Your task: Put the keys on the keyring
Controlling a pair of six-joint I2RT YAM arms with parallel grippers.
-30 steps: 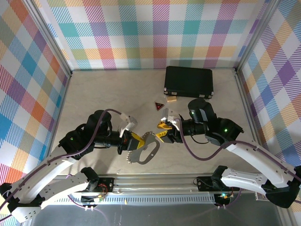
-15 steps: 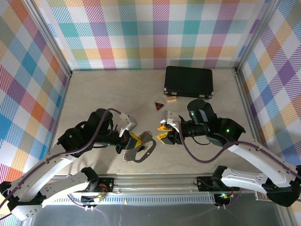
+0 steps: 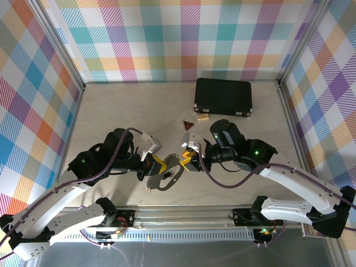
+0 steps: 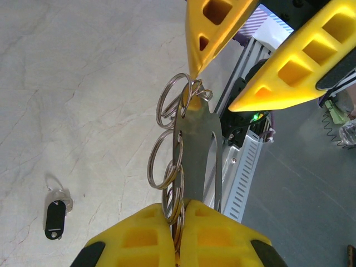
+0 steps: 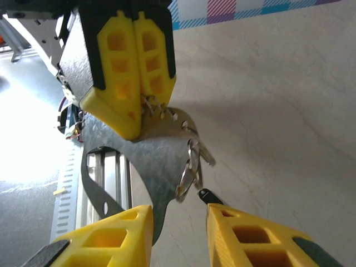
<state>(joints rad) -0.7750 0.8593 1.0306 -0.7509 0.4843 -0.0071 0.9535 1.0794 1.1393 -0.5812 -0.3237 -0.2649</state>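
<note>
My left gripper (image 3: 161, 163) is shut on the keyring (image 3: 164, 179), a flat silver loop with several split rings (image 4: 167, 161) along its edge. It holds the keyring above the table, near the front edge. My right gripper (image 3: 186, 161) faces it from the right, open, and its yellow fingers (image 5: 119, 239) straddle the keyring's free end (image 5: 161, 183) without gripping it. A tiny key with a black head (image 4: 54, 214) lies on the table below, apart from both grippers. In the right wrist view its black tip (image 5: 209, 196) peeks out beside my finger.
A large black case (image 3: 223, 97) lies at the back right. A tan block (image 3: 202, 117) and a red-and-black triangular tag (image 3: 188, 125) sit just in front of it. The metal rail (image 3: 183, 214) runs along the table's near edge, in front of the keyring.
My right gripper has moved left up to the keyring's end and its jaws have narrowed. The left gripper still holds the keyring, a little lower than a second ago.
</note>
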